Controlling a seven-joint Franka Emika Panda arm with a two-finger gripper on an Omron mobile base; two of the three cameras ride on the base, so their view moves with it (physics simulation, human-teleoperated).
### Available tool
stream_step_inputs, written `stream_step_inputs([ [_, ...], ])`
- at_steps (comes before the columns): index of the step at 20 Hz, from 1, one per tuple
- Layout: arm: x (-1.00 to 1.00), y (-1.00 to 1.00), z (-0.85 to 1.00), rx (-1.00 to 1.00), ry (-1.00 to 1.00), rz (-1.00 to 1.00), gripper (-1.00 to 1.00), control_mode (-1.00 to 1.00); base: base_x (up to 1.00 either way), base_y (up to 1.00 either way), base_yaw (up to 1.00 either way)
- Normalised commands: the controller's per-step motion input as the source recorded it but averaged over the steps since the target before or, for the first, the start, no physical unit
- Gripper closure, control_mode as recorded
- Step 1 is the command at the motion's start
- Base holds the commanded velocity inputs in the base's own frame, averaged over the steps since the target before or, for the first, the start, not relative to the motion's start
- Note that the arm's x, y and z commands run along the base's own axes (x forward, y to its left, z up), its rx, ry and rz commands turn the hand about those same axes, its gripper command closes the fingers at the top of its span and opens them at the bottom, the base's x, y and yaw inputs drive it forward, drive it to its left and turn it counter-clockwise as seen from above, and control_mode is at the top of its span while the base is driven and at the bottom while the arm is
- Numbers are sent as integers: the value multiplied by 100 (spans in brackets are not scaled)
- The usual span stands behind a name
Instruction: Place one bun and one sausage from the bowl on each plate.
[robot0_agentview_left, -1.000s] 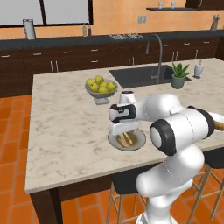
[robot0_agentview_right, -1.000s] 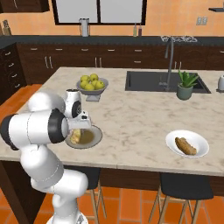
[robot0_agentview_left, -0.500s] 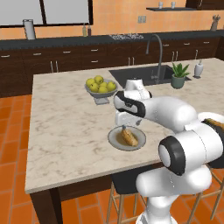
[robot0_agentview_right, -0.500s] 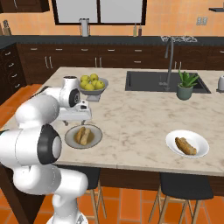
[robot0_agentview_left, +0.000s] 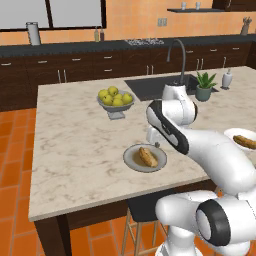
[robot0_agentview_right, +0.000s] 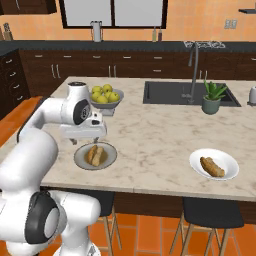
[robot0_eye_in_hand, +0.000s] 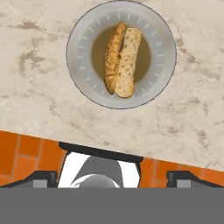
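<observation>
Your light grey plate (robot0_eye_in_hand: 83, 57) sits on the marble worktop (robot0_agentview_left: 80, 145) close to its near edge, and on it a sausage (robot0_eye_in_hand: 114, 54) and a bun (robot0_eye_in_hand: 128, 62) lie side by side, touching along their length, in the plate's darker middle. In the left base view you see the same plate (robot0_agentview_left: 131, 159) just in front of the arm's hand, with the bun (robot0_agentview_left: 147, 157) on it; in the right base view the plate (robot0_agentview_right: 81, 159) lies just below the hand, with the two pieces (robot0_agentview_right: 96, 155) at its centre.

The claw (robot0_agentview_right: 83, 140) hangs above the plate's far rim, empty, its jaws spread wide; in the hand view its two dark fingertips (robot0_eye_in_hand: 37, 178) stand far apart at the bottom corners, and nothing lies between them.

Further along the worktop, well apart to the robot's right, you have the white plate (robot0_agentview_right: 199, 165) near the front edge, with one browned piece (robot0_agentview_right: 212, 167) on it; in the left base view that plate (robot0_agentview_left: 230, 136) peeks out from behind the arm at the right edge.

Behind the grey plate stands a pedestal bowl of yellow fruit (robot0_agentview_left: 115, 98). Beyond it lie the sink (robot0_agentview_right: 172, 93) with its tall tap (robot0_agentview_right: 192, 67) and a small potted plant (robot0_agentview_right: 212, 98) beside the basin.
</observation>
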Motion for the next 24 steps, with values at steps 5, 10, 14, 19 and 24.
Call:
stream_step_inputs([
  [5,-67,-20,40,0,-16,0,-100,-100,0,0,0],
  [10,-29,-1,4,1,-8,0,-100,-100,0,0,0],
  [14,0,0,0,0,0,0,-100,100,0,0,0],
  [19,0,0,0,0,0,0,-100,100,-70,-65,-18],
  [24,0,0,0,0,0,0,-100,100,-51,-80,-29],
])
